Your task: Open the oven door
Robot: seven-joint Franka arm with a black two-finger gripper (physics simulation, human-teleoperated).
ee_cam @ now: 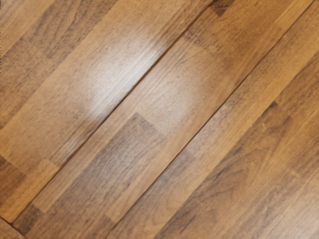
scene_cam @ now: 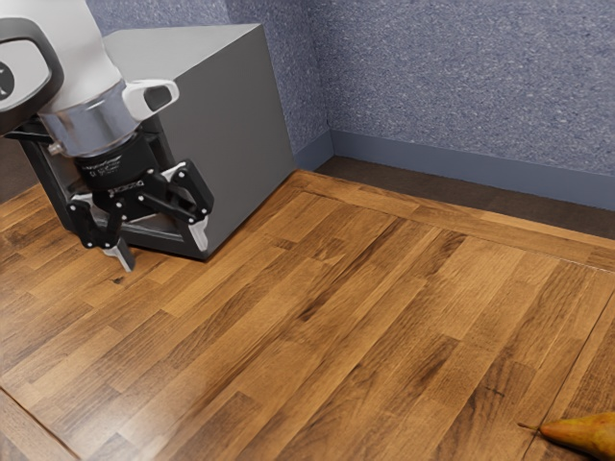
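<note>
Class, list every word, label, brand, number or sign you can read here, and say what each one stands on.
No text here can be read.
Black gripper: small white lettering on its body, too small to read.
Robot arm: a dark mark on its round cap, cut off at the view's edge, so unreadable.

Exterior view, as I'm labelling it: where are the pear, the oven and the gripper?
Pear [scene_cam: 584, 435]: exterior view, on its body.
Oven [scene_cam: 229, 125]: exterior view, on its gray side wall.
Gripper [scene_cam: 162, 249]: exterior view, midway between its fingertips.
</note>
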